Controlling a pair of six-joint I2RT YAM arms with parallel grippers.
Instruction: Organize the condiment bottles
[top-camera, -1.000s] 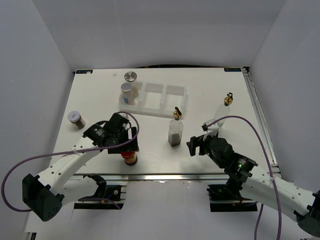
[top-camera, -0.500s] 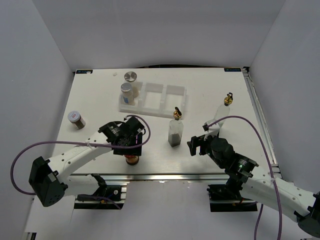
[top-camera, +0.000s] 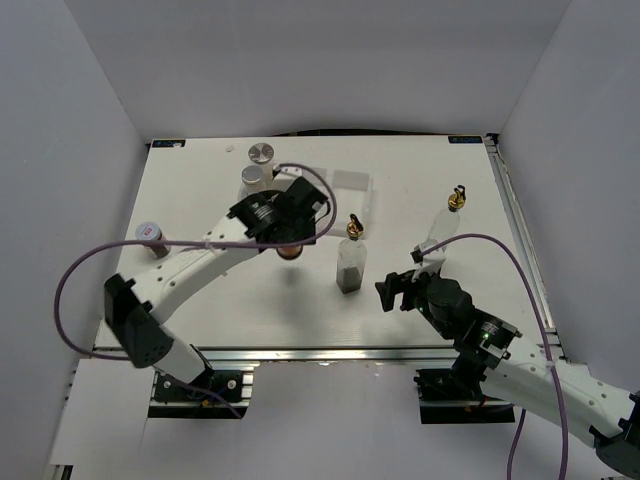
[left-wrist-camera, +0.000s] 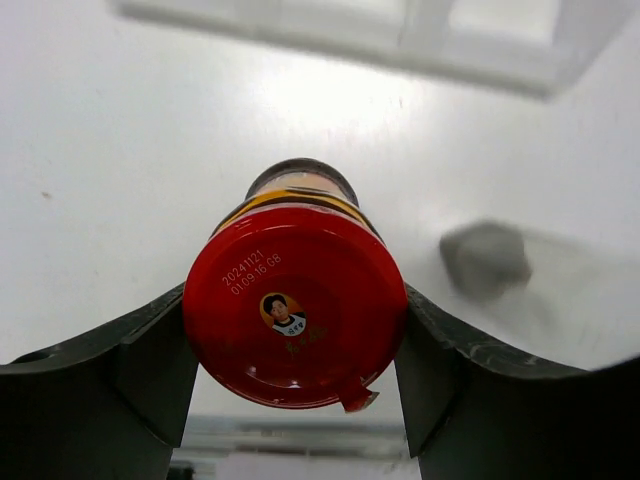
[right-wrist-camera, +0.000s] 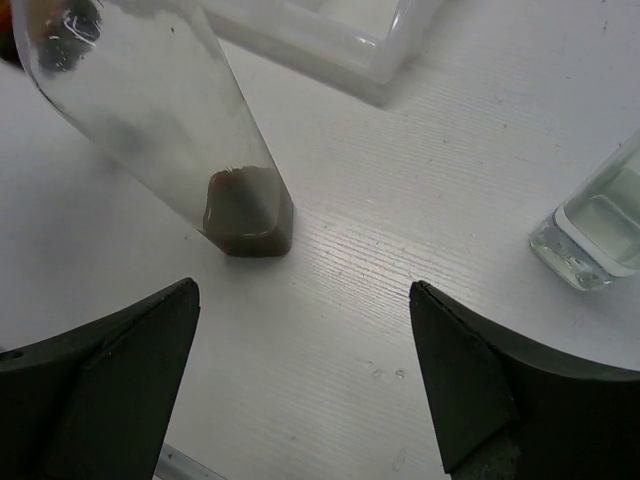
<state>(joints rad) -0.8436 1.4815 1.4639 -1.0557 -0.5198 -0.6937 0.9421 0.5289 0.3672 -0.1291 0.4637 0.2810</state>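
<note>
My left gripper (top-camera: 289, 240) is shut on a jar with a red lid (left-wrist-camera: 295, 305) and holds it above the table, just in front of the white tray (top-camera: 345, 183); the jar's brown body shows below the wrist (top-camera: 291, 253). A silver-lidded jar (top-camera: 255, 178) stands in the tray's left compartment. Another silver-lidded jar (top-camera: 261, 153) stands behind it. A small jar (top-camera: 150, 236) stands at the far left. A glass bottle with a gold spout and brown dregs (top-camera: 351, 264) stands mid-table, also in the right wrist view (right-wrist-camera: 170, 120). A clearer bottle (top-camera: 449, 218) stands to the right. My right gripper (top-camera: 396, 293) is open and empty, near the brown bottle.
The left arm and its purple cable stretch across the tray's left and middle parts. The table's metal front edge (top-camera: 330, 352) runs below the right gripper. The clear bottle's base (right-wrist-camera: 598, 225) sits at the right of the right wrist view, the tray's corner (right-wrist-camera: 340, 40) at its top.
My left gripper has lifted the red-lidded jar from near the front edge and carried it away toward the tray. The right arm has hardly moved.
</note>
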